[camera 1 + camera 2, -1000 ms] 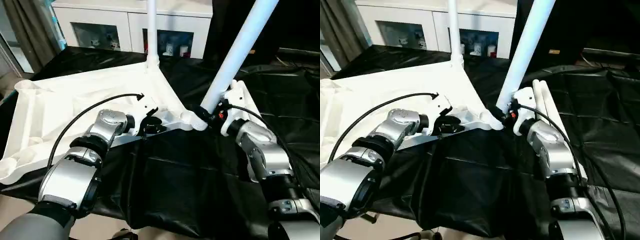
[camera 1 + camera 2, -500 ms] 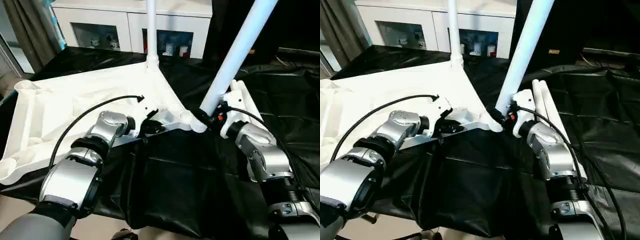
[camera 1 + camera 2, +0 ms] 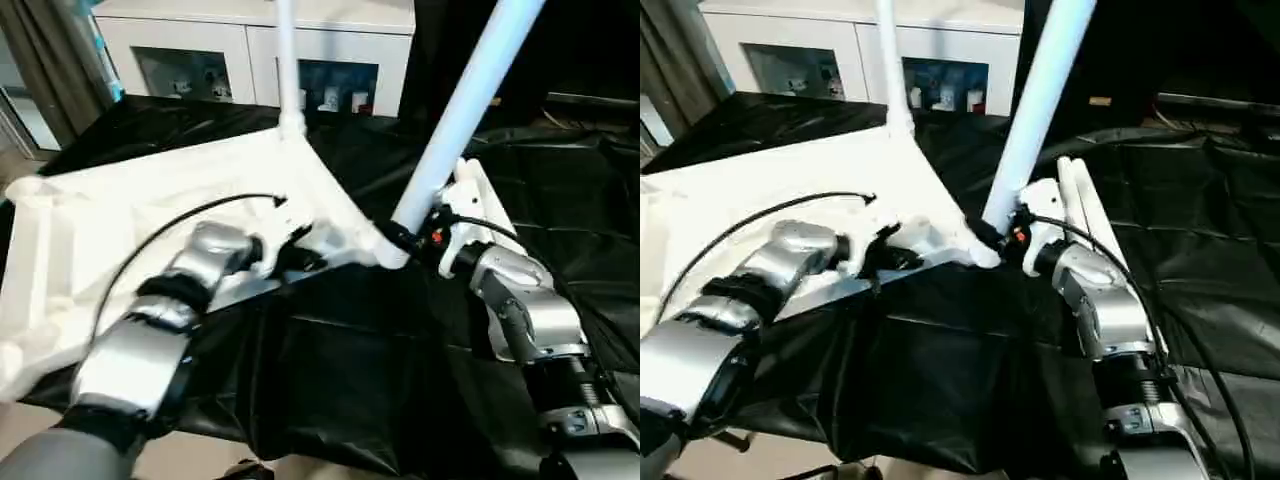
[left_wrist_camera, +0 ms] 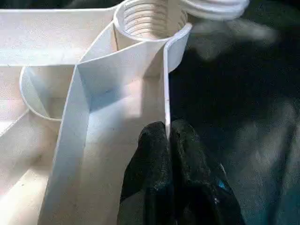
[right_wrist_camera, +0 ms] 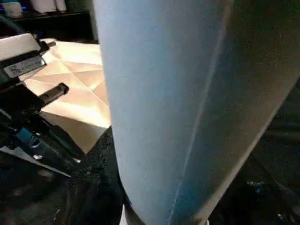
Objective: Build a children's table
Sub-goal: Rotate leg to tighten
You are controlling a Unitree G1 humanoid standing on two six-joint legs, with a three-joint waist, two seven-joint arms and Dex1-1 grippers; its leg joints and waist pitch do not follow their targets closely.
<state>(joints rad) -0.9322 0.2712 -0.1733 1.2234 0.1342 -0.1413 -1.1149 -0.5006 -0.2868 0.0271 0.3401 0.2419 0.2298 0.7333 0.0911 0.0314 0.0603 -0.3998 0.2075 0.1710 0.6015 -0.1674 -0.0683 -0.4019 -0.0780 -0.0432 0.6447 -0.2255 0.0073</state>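
I see the black-draped work table [image 3: 350,370] carrying the children's table [image 3: 120,210], which lies upside down, ribbed underside up, toward the work table's left edge. One leg [image 3: 287,60] stands upright in the far corner socket. A second leg [image 3: 460,110] leans at the near-right corner socket [image 4: 150,18]. My left gripper [image 4: 168,140] is clamped on the top's thin edge wall beside that socket. My right gripper [image 3: 415,238] sits at the leaning leg's base; I cannot tell its finger state.

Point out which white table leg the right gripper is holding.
The slanted leg at the near corner socket, gripped low by the right gripper. The other raised leg stands upright in the far corner; two more lie flat.
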